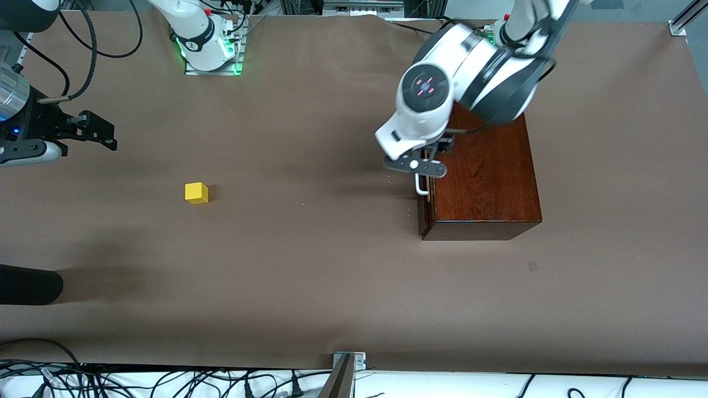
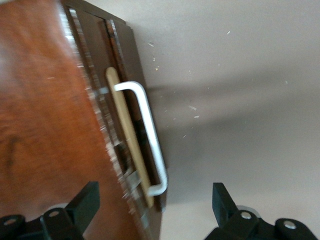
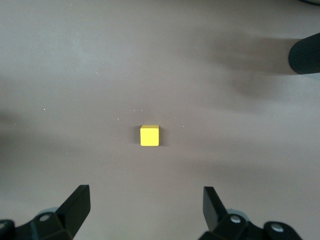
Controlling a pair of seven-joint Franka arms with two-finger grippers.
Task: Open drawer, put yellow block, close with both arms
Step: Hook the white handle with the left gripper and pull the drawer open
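Observation:
The dark mahogany box (image 1: 487,177) stands toward the left arm's end of the table. Its drawer front (image 2: 131,90) with the white bar handle (image 2: 150,132) faces the table's middle. A thin strip of pale wood shows between front and box. My left gripper (image 2: 155,200) hangs open over the handle (image 1: 421,188), one finger over the box top, the other over the table. The yellow block (image 1: 196,193) lies alone on the brown table toward the right arm's end. My right gripper (image 1: 108,135) is open in the air with nothing between its fingers; the block (image 3: 149,135) lies ahead of them.
A black rounded object (image 1: 27,284) juts in at the right arm's end of the table, nearer the front camera than the block, and shows as the black object (image 3: 305,52) in the right wrist view. Cables (image 1: 166,381) and a metal bracket (image 1: 348,359) line the table's near edge.

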